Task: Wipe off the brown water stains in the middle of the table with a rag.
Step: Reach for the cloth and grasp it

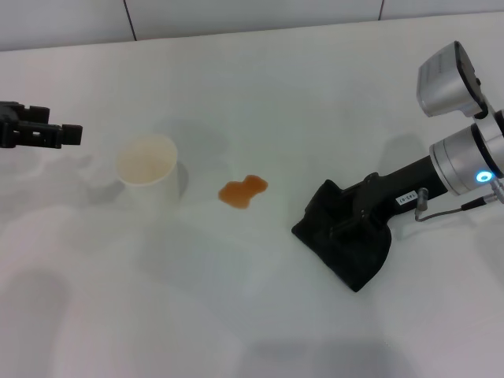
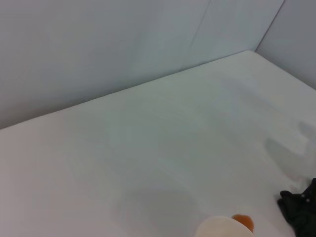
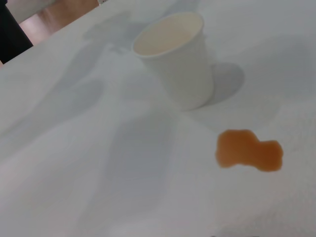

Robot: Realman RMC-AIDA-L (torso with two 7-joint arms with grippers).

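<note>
Right gripper (image 1: 350, 220) clamped on black rag (image 1: 346, 240), 3 o'clock of brown stain (image 1: 243, 190). Left gripper (image 1: 47, 134) idle, open and empty. Risk: overshooting sweep topples paper cup (image 1: 146, 161) at 9 o'clock.

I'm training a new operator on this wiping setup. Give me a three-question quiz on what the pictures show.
1. True or false: the stain is already wiped away.
2. Which lies between the paper cup and the rag: A the stain, B the left gripper?
3. Fill in: the right gripper is down on the ____.

Key: 1 false; 2 A; 3 rag.
</note>
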